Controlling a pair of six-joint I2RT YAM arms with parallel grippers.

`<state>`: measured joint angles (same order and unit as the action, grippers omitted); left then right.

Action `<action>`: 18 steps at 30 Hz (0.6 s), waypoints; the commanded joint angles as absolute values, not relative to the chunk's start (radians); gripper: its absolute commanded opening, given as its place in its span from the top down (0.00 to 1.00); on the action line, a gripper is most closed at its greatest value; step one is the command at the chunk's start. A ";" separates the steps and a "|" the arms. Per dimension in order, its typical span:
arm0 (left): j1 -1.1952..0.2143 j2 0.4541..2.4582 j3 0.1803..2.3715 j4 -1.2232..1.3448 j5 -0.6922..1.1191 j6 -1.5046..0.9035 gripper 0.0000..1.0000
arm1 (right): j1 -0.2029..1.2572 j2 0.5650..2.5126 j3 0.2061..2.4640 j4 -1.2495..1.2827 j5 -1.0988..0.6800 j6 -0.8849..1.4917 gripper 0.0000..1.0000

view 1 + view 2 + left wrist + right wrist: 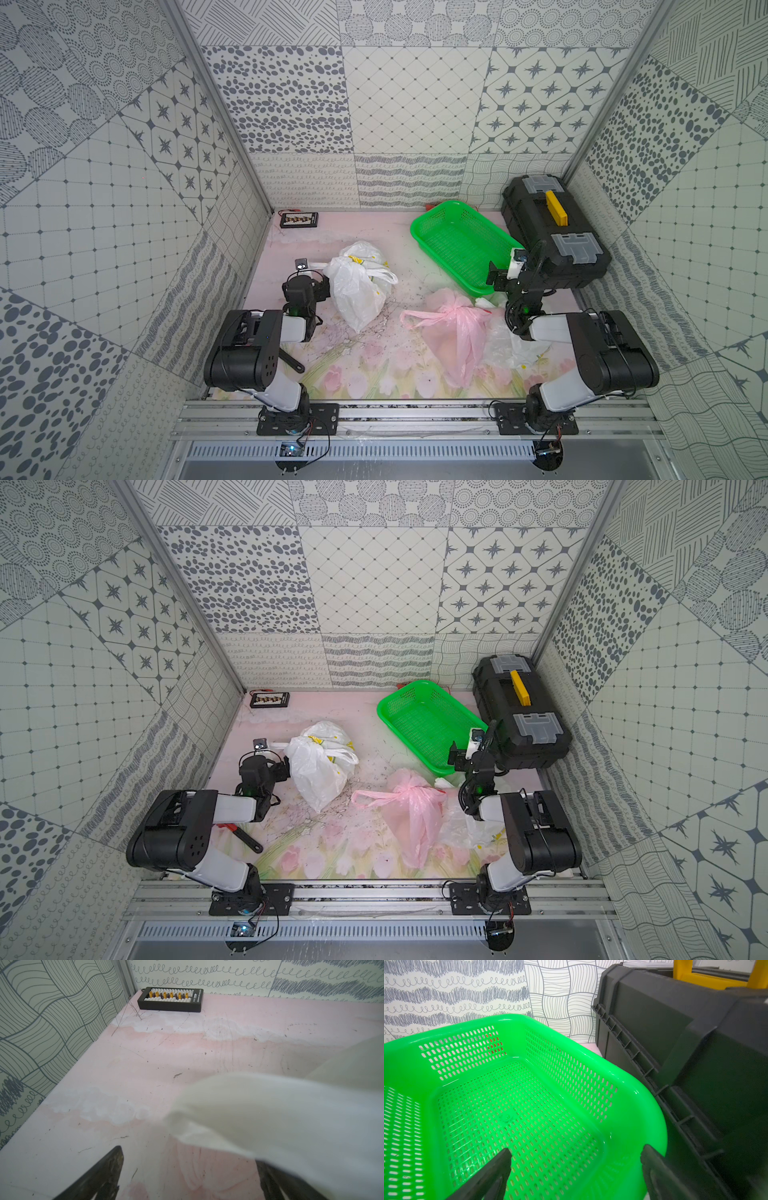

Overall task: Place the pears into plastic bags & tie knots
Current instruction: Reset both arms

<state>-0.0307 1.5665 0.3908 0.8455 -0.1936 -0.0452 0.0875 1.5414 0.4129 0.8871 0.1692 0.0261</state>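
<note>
Your left pincer (188, 1155) hangs apart, the white lemon-print bag (359, 286) touching its right side. Your right pincer (577, 1148), also apart, hovers over the near corner of the green basket (643, 1105), with the knotted pink bag (455, 328) near-left of it. Scuffed pink floral tabletop (365, 365), patterned walls (407, 104) around.

The black-and-white left robot arm (257, 349) is sitting folded, elbow back, its forearm reaching forward, and its black parallel left gripper (188, 1156) is standing with jaws spread wide. The matching black-and-white right robot arm (602, 353) is sitting folded likewise, its black parallel right gripper (577, 1150) pointing forward and down, jaws also gaping wide
</note>
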 commanded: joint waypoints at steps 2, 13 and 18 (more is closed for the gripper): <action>-0.034 1.570 0.400 0.863 -0.209 -0.025 0.01 | 0.074 1.555 0.402 0.861 0.161 0.034 0.02; -0.034 1.570 0.399 0.863 -0.211 -0.025 0.01 | 0.064 1.555 0.406 0.851 0.139 0.037 0.02; -0.034 1.570 0.399 0.863 -0.210 -0.025 0.01 | 0.065 1.555 0.406 0.851 0.139 0.038 0.02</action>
<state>-0.0319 1.5665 0.3916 0.8452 -0.1947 -0.0414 0.0715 1.5414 0.4129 0.8871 0.1425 0.0261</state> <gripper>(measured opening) 0.986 0.979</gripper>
